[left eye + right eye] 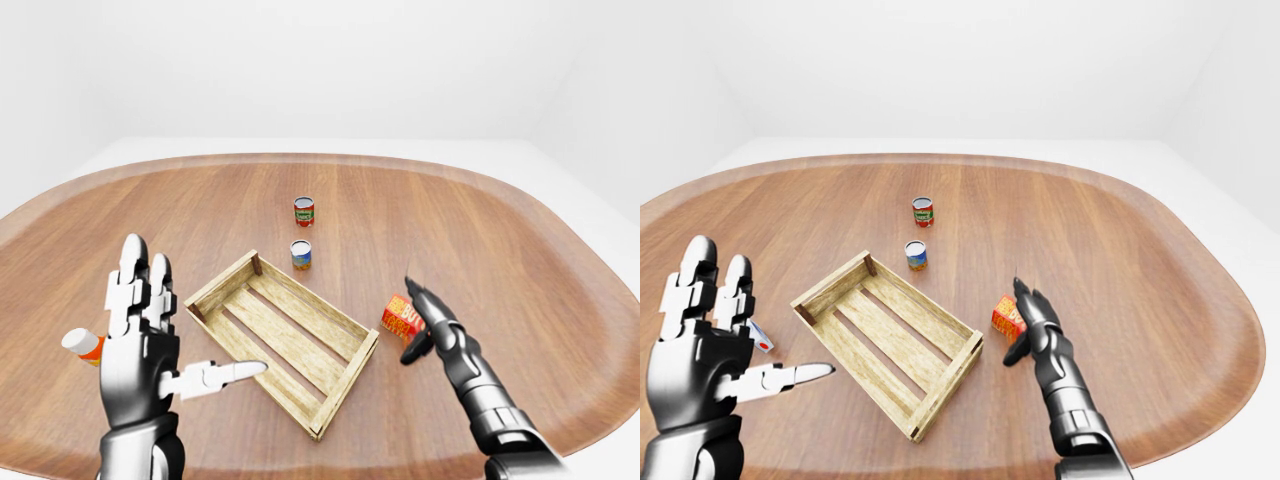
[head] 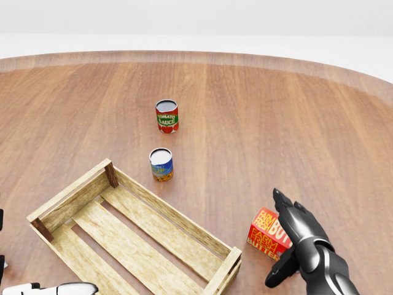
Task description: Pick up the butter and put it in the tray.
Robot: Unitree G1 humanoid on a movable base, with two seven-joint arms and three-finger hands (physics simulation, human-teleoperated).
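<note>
Head view, contents of a round wooden worktop (image 2: 258,110):

1. Butter (image 2: 268,232): red and yellow carton, standing on the wood at the lower right, just right of the tray's near corner, outside it.
2. Tray (image 2: 73,196): open slatted wooden crate, lying diagonally across the lower left; nothing inside it.
3. Tomato sauce can (image 2: 166,116): red label, upright, above the tray toward the middle of the worktop.
4. Second can (image 2: 161,165): blue and yellow label, upright, between the tomato sauce can and the tray's upper edge, near the tray but apart from it.
5. Right hand (image 2: 295,236): dark, entering from the lower right. Fingers (image 2: 284,201) spread and extended along the right side of the butter, the thumb hanging below it; not closed round the carton. Whether the fingers touch the carton cannot be told.

Left-eye view, further items:

6. Left hand (image 1: 140,345): raised at the lower left, fingers pointing up, straight and apart, thumb pointing toward the tray; holding nothing.
7. Small white and orange container (image 1: 82,345): on the worktop at the far left, partly hidden behind the left hand, well apart from the tray.
</note>
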